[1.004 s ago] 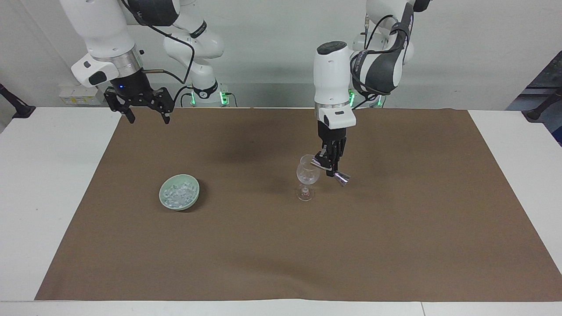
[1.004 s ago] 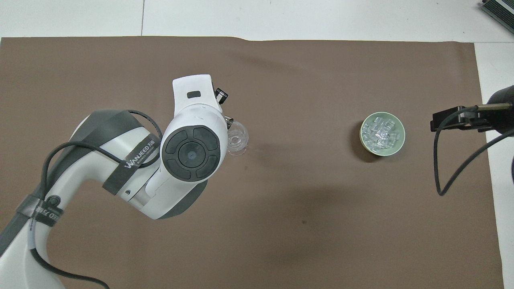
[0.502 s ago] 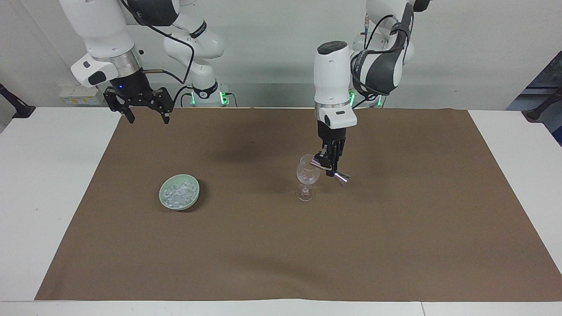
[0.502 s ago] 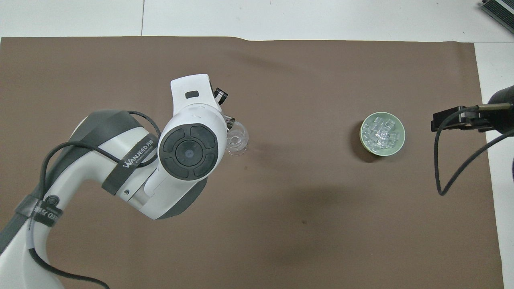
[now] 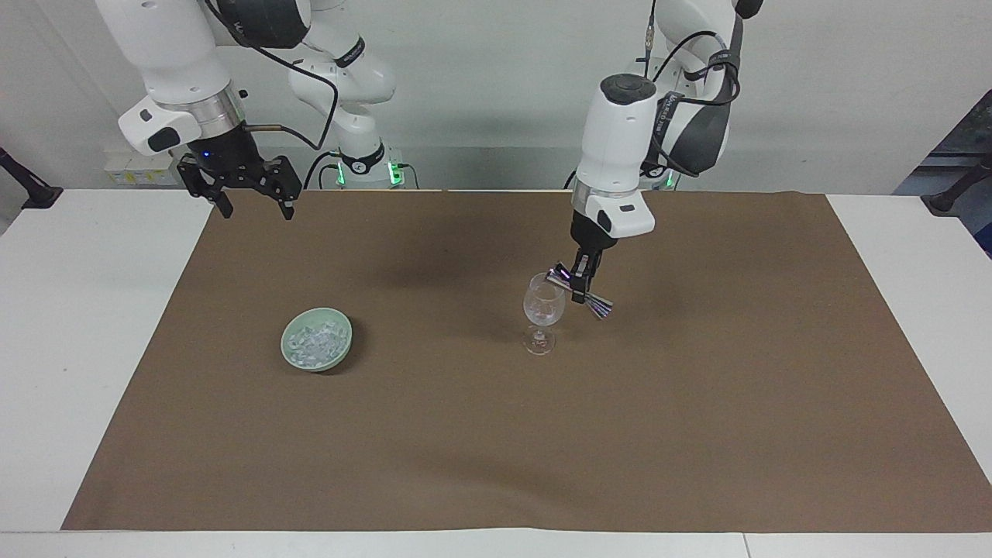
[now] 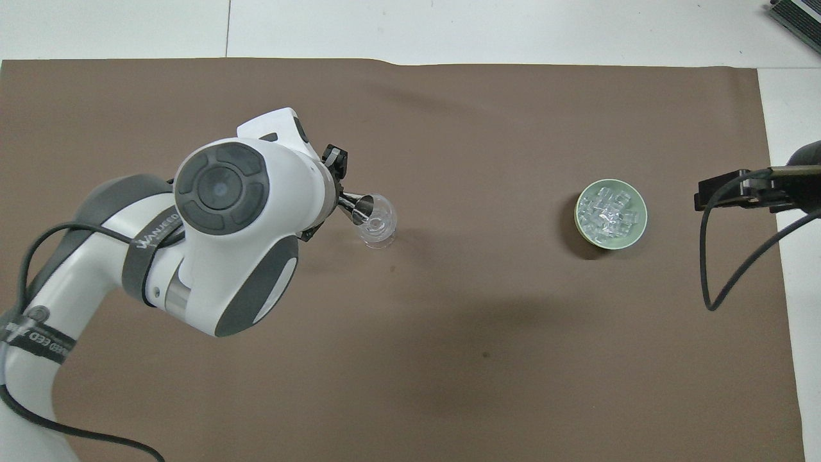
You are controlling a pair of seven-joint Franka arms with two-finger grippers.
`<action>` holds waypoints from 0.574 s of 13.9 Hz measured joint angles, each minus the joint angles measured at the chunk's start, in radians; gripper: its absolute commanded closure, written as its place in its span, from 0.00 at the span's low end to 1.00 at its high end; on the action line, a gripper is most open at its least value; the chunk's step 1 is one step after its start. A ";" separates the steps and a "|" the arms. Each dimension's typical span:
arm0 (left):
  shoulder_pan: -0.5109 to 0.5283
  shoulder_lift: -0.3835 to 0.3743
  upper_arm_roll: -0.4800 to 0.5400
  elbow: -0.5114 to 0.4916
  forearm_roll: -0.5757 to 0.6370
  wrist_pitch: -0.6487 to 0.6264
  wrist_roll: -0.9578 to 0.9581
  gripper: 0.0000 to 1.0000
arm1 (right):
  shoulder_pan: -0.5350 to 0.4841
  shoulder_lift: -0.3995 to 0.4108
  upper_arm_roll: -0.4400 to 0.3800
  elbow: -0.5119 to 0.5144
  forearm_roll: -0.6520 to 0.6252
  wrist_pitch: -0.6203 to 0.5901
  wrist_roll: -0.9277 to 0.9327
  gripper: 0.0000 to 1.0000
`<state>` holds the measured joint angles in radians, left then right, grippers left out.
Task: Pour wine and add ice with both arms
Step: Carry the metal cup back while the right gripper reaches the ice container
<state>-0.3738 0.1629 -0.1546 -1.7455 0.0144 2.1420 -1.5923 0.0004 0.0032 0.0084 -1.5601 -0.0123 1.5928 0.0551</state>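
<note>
Clamping a shiny metal jigger (image 5: 580, 292), left gripper (image 5: 579, 288) tips it over clear stemmed glass (image 5: 542, 313)

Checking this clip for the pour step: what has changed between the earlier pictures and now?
The left arm swung toward its own end of the table and leaned over; the left gripper, shut on the metal jigger, tipped it flatter at the rim of the wine glass. The right gripper drifted slightly, open. Glass, bowl and ice stayed put.

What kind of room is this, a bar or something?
Probably a robotics lab staged as a bar: two white arms fixed at a table, a brown mat, one wine glass and a bowl of ice.
</note>
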 measured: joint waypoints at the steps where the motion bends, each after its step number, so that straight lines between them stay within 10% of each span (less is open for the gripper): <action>1: 0.033 0.000 0.002 0.009 -0.085 -0.030 0.065 1.00 | 0.000 0.000 0.000 -0.001 0.000 0.000 0.000 0.00; 8: 0.293 0.015 0.008 0.010 -0.541 -0.219 0.372 1.00 | 0.000 -0.001 0.000 -0.008 0.000 0.005 0.000 0.00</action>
<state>-0.0812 0.1778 -0.1466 -1.7358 -0.5262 1.9234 -1.2206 0.0004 0.0018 0.0084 -1.5677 -0.0123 1.5976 0.0551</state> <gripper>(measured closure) 0.789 0.000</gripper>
